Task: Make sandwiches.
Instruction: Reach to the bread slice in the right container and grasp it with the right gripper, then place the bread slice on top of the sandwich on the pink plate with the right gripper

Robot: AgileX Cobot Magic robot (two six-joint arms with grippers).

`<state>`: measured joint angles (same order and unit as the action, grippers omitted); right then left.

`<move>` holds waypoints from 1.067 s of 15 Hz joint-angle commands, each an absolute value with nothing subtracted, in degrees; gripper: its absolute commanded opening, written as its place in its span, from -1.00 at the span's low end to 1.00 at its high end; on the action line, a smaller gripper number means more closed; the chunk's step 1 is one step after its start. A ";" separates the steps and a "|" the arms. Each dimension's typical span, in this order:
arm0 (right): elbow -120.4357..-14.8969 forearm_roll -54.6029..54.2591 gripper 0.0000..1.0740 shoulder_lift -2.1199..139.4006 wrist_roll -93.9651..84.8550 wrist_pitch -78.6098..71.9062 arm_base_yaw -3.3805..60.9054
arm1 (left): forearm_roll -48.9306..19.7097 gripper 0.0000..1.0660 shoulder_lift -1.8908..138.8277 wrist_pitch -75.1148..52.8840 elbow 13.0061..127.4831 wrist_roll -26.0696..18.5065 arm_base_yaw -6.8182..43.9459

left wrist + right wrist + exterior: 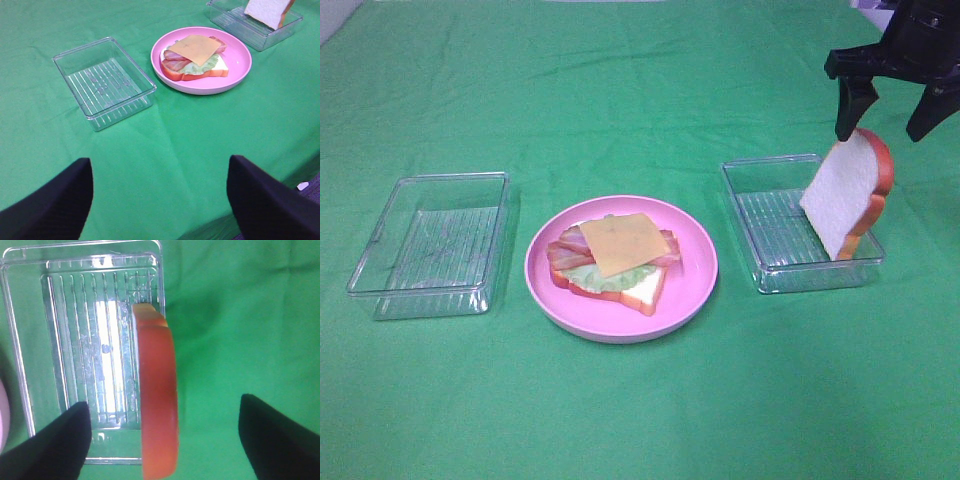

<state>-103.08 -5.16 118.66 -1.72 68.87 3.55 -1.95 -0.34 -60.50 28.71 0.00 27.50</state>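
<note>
light: bright, even | shadows: soft, faint | glare: tray ribs (pixel 107 325) | focus: sharp

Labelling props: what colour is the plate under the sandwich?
Pink; the plate shows best in the exterior high view.

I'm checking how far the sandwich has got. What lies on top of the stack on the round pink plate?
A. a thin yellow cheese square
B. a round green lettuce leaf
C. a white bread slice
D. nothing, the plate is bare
A: the thin yellow cheese square tops the stack on the round pink plate, over the bacon strips and lettuce.
</note>
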 commanded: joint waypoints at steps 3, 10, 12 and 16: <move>-102.90 -4.58 0.30 122.33 -3.04 69.16 3.27 | -1.78 0.35 -0.69 -59.82 28.59 0.00 27.62; -103.08 -4.93 -1.00 122.61 -3.90 69.79 3.27 | -1.78 0.35 -0.69 -59.82 28.59 0.00 27.62; -103.13 -5.50 -1.00 121.98 -3.44 69.90 3.27 | -1.78 0.35 -0.69 -59.82 28.59 0.00 27.62; -103.02 -14.09 -1.00 117.57 -4.24 71.10 3.38 | -1.78 0.35 -0.69 -59.82 28.59 0.00 27.62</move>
<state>-103.08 -15.99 117.11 -3.67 69.33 3.55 -1.95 -0.34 -60.50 28.71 0.00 27.50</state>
